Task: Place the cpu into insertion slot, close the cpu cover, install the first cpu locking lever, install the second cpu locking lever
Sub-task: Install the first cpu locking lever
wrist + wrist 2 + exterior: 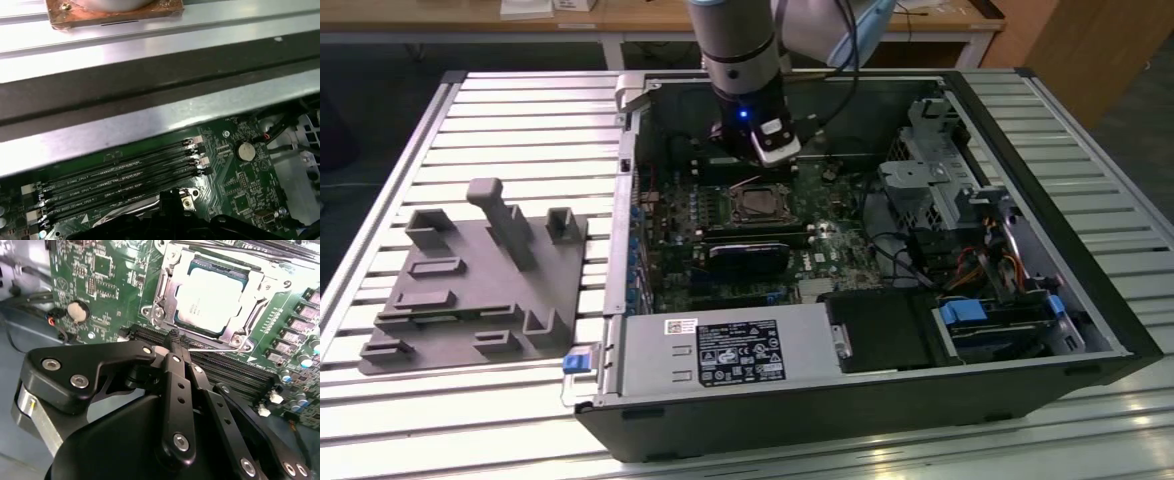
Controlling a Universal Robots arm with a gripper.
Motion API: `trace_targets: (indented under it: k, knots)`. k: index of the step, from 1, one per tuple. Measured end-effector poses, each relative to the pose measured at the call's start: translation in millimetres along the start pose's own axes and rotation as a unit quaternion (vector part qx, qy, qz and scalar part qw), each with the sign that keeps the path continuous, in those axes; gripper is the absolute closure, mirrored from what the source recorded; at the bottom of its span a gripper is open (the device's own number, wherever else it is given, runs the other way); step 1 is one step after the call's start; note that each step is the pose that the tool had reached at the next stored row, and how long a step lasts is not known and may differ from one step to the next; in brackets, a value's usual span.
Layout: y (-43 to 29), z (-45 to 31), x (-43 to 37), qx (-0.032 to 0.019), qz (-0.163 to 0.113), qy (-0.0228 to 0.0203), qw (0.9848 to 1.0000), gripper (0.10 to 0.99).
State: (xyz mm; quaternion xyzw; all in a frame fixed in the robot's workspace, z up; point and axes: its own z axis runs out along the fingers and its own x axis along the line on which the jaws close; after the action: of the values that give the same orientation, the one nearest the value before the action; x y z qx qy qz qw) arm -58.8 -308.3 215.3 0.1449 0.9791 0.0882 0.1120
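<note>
Second wrist view shows the small square cpu with its dull silver-grey top (212, 297) lying flat in the silver-rimmed black insertion slot (758, 188). The thin silvery windowed cpu cover (169, 282) is folded down around it.

A thin silvery wire locking lever (200, 346) runs along the socket edge nearest the black fingertips (173, 335). The jaws are drawn narrow, tips together, with nothing visibly held between them. They hover at or on that wire, so I judge the lever work to be the step in hand.

Doing it well likely calls for:
- pressing on the wire itself, down and then sideways under its hook
- keeping the force steady
- keeping the tips off the long black memory slots (235, 370) and the green motherboard (100, 280) just beside

In the exterior view the socket sits at about six o'clock from the arm's wrist, inside the open black computer case (854, 420). The case lies on the slatted metal desk (520, 110), and a grey moulded fixture (480, 270) rests at nine o'clock from it.

I cannot tell whether the tips actually touch the lever, nor whether it is hooked. The jaws' own black links cover the near socket corner, and the frame's edge cuts off its far side. A silvery case rail (150, 115) blocks much of the first wrist view.
</note>
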Motion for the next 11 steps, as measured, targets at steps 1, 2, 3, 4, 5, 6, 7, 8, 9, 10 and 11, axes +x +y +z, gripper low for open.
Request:
trace_targets:
  k: [1,2,3,4,5,6,7,8,9,10,11]
  knots:
    - [0.3,0.2,0.3,0.0007,0.003,-0.0007,1.0000,0.980]
    - [0.9,0.4,0.5,0.0011,0.005,-0.0011,1.0000,0.980]
    - [1.5,0.7,0.9,0.0013,0.006,-0.0013,1.0000,0.980]
    - [2.4,0.9,1.2,0.0015,0.007,-0.0016,1.0000,0.980]
    - [3.3,1.2,1.5,0.0017,0.008,-0.0018,1.0000,0.980]
    - [4.3,1.5,1.9,0.0018,0.009,-0.0019,1.0000,0.980]
    - [5.4,1.8,2.4,0.0019,0.010,-0.0021,0.9999,0.980]
    - [6.5,2.2,2.9,0.0021,0.010,-0.0022,0.9999,0.980]
    - [7.5,2.5,3.5,0.0021,0.011,-0.0022,0.9999,0.980]
    - [8.2,2.8,4.0,0.0023,0.011,-0.0023,0.9999,0.980]
    - [8.8,3.1,4.5,0.0023,0.011,-0.0024,0.9999,0.980]
